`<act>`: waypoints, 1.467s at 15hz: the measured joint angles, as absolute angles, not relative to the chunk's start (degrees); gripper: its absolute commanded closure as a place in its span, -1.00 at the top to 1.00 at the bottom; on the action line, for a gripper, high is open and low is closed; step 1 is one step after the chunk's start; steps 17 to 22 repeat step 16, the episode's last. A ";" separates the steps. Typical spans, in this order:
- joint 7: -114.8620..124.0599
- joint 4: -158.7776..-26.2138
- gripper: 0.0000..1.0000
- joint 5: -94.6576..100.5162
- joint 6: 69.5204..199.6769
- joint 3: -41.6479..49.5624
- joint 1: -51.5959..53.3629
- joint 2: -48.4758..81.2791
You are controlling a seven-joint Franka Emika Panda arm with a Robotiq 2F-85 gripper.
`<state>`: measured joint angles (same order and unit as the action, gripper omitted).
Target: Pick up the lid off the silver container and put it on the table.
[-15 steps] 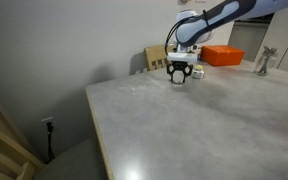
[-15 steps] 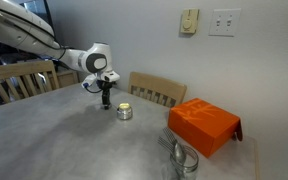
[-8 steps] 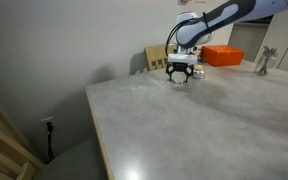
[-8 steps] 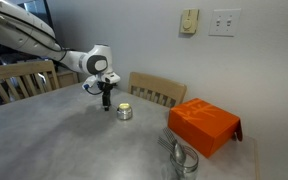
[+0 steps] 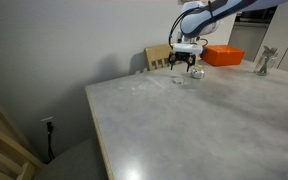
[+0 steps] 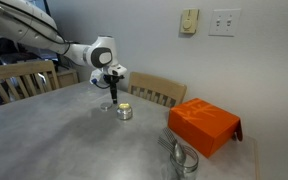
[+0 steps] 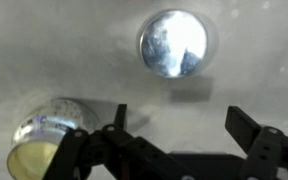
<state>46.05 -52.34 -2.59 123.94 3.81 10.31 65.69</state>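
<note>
Since the lid (image 7: 174, 43) is lying flat on the table (image 5: 194, 130), apart from the silver container (image 7: 42, 142), the step in hand is looking like the retreat after a set-down, and the task is appearing all but finished. The gripper (image 7: 182, 128) is hanging above the pair with its fingers spread wide and nothing between them. To finish well, the arm is best going straight up rather than sideways. In the wrist view the container is sitting just beside one finger (image 7: 119, 118), open-topped and showing a yellowish inside. A sideways sweep is risking a knock to it, or a flick that sends the light lid skating off.

The tabletop is showing pale grey, marbled and glossy, and it is catching the room's light, so I am judging it slick enough for a small cap to slide. In an exterior view an orange box (image 6: 204, 125) is resting well apart from the container, near the table's far side. A wooden chair (image 6: 156, 90) is standing behind the table. A switch (image 6: 189, 20) and an outlet (image 6: 224, 22) are sitting on the plain wall.
</note>
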 measured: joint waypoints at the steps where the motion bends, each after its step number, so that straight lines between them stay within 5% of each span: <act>1: 42.40 -52.79 1.00 -2.71 123.86 3.19 9.49 64.23; 11: 10.02 -63.60 1.00 -4.01 114.49 -1.93 4.44 46.66; 22: 9.95 -63.68 1.00 -4.01 114.47 -1.91 4.60 46.64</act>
